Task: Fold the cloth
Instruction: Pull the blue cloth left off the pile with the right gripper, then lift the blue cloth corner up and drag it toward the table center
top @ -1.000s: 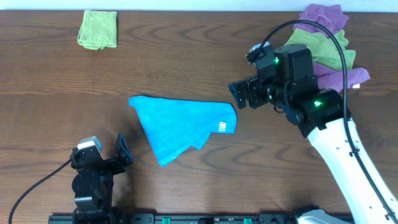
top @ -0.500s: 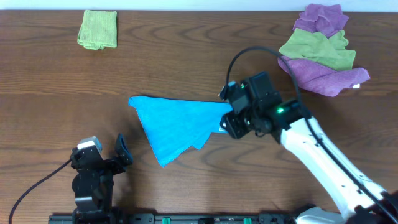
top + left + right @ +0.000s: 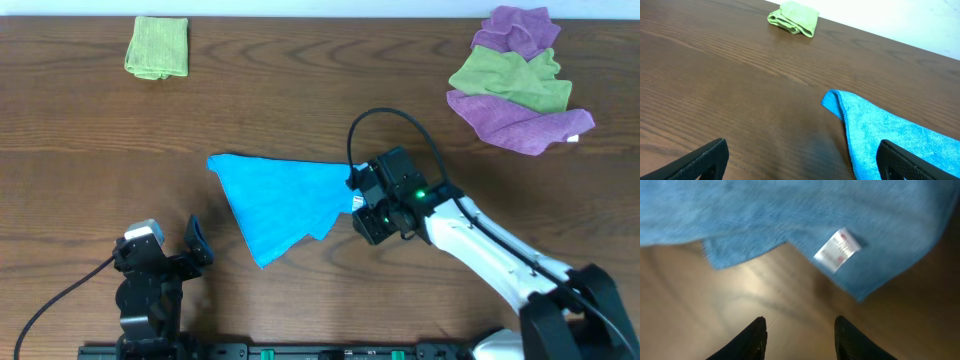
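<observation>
Cloth [image 3: 790, 220] just beyond right gripper [image 3: 801, 335] (spread)

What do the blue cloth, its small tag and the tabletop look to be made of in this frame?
Blue cloth: likely microfibre, matte; a fine nubby pile shows in the wrist views. Tag: white and smooth, probably woven or printed fabric; its print is blurred. Tabletop: dark brown wood grain with a slight sheen, either wood or laminate; I cannot tell which.
</observation>
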